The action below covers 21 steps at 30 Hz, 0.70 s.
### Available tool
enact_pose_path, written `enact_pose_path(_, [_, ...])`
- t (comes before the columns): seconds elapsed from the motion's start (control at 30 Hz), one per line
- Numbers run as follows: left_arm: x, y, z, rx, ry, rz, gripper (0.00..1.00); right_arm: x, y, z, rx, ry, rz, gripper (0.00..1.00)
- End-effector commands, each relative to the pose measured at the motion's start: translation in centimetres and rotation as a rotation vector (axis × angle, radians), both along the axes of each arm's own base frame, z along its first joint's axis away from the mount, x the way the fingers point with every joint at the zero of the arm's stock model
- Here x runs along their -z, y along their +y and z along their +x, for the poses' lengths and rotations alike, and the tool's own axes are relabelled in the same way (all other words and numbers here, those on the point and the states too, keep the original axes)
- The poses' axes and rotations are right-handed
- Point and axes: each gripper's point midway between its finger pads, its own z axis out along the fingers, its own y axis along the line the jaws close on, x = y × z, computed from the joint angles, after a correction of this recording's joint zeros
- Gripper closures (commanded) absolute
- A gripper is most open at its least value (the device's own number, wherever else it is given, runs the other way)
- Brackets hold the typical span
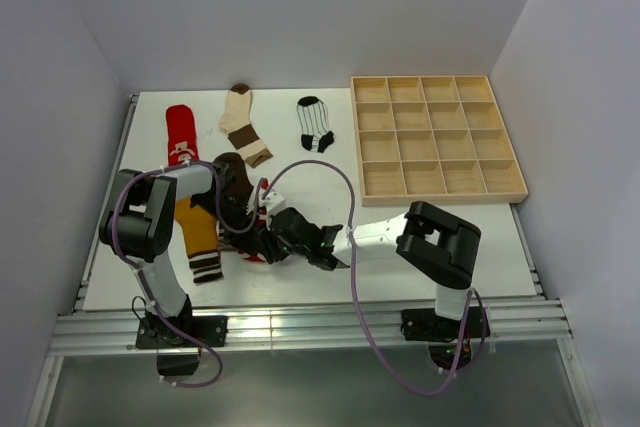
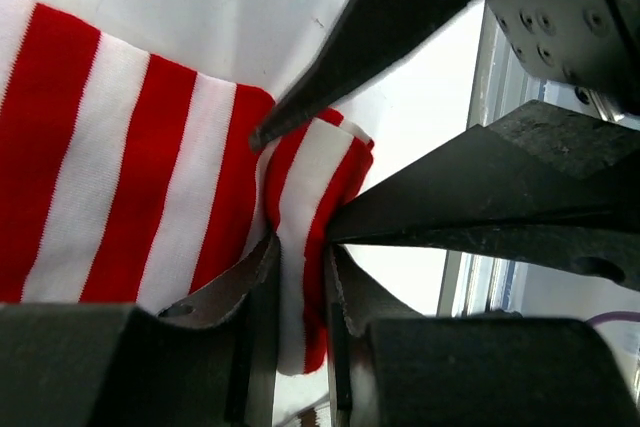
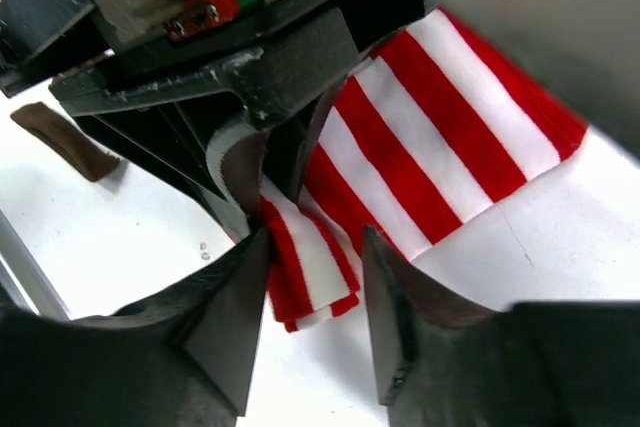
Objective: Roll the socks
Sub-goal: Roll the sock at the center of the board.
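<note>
At table [image 1: 450, 237] front, left claw [image 2: 300, 287] pinching striped sock [image 2: 120, 177], right claw [image 3: 313, 247] astride

Both arms reach inward to the red-white striped sock [image 2: 120, 167], where the left gripper [image 2: 300, 262] clamps its folded end between closed fingers and the right gripper [image 3: 315, 257] straddles that end, jaws parted.

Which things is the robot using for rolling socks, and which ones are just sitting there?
For the job:
red-and-white striped sock, pinched by the left gripper
dark brown sock
mustard sock
red sock with white pattern
cream-and-brown sock
white sock with black stripes

Just lying about:
wooden tray with empty little boxes
</note>
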Motion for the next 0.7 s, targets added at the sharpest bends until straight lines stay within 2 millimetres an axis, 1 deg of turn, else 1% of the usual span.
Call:
enact_pose_path(0.0, [-0.9, -1.6, 0.7, 0.014, -0.015, -0.041, 1.00, -0.2, 1.7, -4.3, -0.201, -0.003, 0.007, 0.49])
enact_pose_path(0.13, [-0.8, -1.6, 0.8, 0.013, -0.011, -0.040, 1.00, -1.6, 0.7, -4.6, -0.191, -0.018, 0.047, 0.47])
enact_pose_path(0.17, [-0.8, -1.6, 0.8, 0.012, -0.010, -0.039, 1.00, -2.0, 0.7, -4.6, -0.192, -0.022, 0.063, 0.47])
enact_pose_path(0.2, [-0.8, -1.6, 0.8, 0.012, -0.010, -0.039, 1.00, -1.8, 0.4, -4.8, -0.193, -0.017, 0.062, 0.47])
enact_pose_path(0.37, [-0.7, -1.6, 0.8, 0.012, -0.013, -0.038, 0.99, -3.0, 0.1, -5.2, -0.190, -0.034, 0.112, 0.47])
enact_pose_path(0.4, [-0.7, -1.6, 0.8, 0.011, -0.011, -0.036, 1.00, -3.0, -0.3, -4.9, -0.168, -0.047, 0.108, 0.48])
enact_pose_path(0.43, [-0.7, -1.5, 0.8, 0.010, -0.015, -0.034, 1.00, -3.5, -0.2, -4.9, -0.169, -0.053, 0.121, 0.48])
enact_pose_path(0.5, [-0.7, -1.4, 0.7, 0.011, -0.014, -0.032, 1.00, -3.9, -0.1, -4.7, -0.166, -0.069, 0.127, 0.48])
enact_pose_path(0.57, [-0.6, -1.4, 0.7, 0.012, -0.010, -0.031, 1.00, -3.9, 0.1, -4.5, -0.161, -0.082, 0.116, 0.48])
enact_pose_path(0.6, [-0.6, -1.5, 0.8, 0.012, -0.012, -0.032, 1.00, -4.2, 0.3, -4.0, -0.149, -0.102, 0.113, 0.48])
enact_pose_path(0.63, [-0.6, -1.5, 0.8, 0.012, -0.009, -0.031, 1.00, -3.9, 0.4, -3.9, -0.146, -0.109, 0.101, 0.48])
enact_pose_path(0.67, [-0.6, -1.5, 0.8, 0.013, -0.009, -0.031, 1.00, -4.0, 0.6, -3.8, -0.146, -0.115, 0.103, 0.48])
